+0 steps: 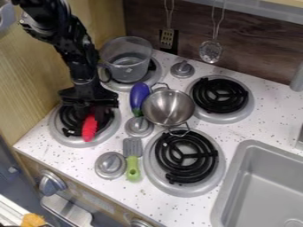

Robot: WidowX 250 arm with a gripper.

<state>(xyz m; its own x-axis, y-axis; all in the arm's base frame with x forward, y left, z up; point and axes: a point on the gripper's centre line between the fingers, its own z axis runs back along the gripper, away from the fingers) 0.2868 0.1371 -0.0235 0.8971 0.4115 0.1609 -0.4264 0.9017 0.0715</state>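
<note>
Red object, perhaps a toy vegetable, sits at my nine o'clock burner, right by the gripper; I can't tell whether that's apart or clamped. Purple eggplant: eleven o'clock.

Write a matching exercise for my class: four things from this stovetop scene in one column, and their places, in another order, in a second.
Column one
1. Green-handled spatula
2. Purple toy eggplant
3. Clear pot
4. Red object

Column two
A. Right at the gripper
B. At the back, near the dark wall panel
C. Flat on the counter, its handle toward the front edge
D. Close beside the shiny metal pot

Right pairs: 1-C, 2-D, 3-B, 4-A
</note>
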